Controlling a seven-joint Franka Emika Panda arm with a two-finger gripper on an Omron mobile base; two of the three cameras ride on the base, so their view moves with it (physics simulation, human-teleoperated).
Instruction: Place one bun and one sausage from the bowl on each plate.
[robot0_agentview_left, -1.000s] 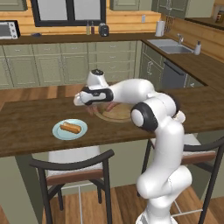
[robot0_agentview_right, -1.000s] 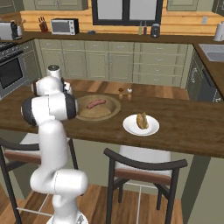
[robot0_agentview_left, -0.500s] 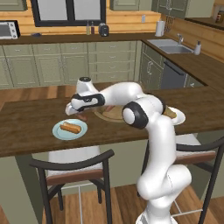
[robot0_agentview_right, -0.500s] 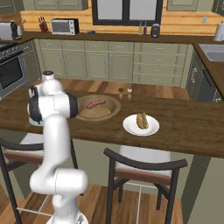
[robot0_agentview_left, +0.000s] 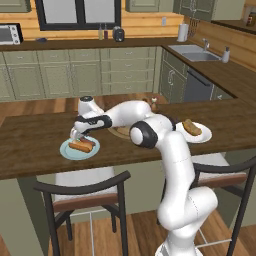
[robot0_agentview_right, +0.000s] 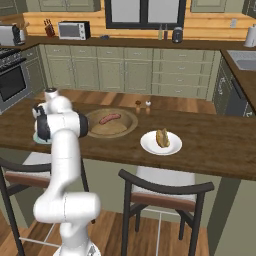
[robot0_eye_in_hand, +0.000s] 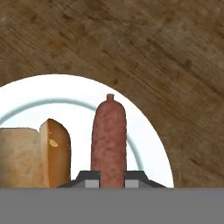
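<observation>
On the left of the wooden surface (robot0_agentview_left: 35, 145), the light blue plate (robot0_agentview_left: 67, 151) is sitting near the front edge, carrying a bun (robot0_agentview_left: 78, 147) and a sausage (robot0_agentview_left: 86, 142) side by side. The hand (robot0_agentview_left: 76, 136) is hanging directly over this plate, its arm reaching across from the right. In the hand view, the two dark fingertips (robot0_eye_in_hand: 89, 180) are standing narrowly on either side of the near end of the sausage (robot0_eye_in_hand: 108, 138), gripping it, while the sausage is stretching away from them over the plate (robot0_eye_in_hand: 148, 144). Just to its left, the bun (robot0_eye_in_hand: 33, 155) is lying close beside it with a thin gap showing between them.

Moving right, the tan bowl (robot0_agentview_right: 129, 121) is resting near the middle of the surface, partly hidden behind the arm in the left base view. A second sausage (robot0_agentview_right: 110, 118) is lying inside it, towards the back rim. Two small shakers (robot0_agentview_right: 142, 106) are standing just behind the bowl.

Further right, the white plate (robot0_agentview_right: 150, 146) is sitting apart from the bowl, and a second bun (robot0_agentview_right: 162, 137) is lying on it. In the left base view this plate (robot0_agentview_left: 202, 136) is showing past the arm's elbow, with its bun (robot0_agentview_left: 191, 127) on top.
</observation>
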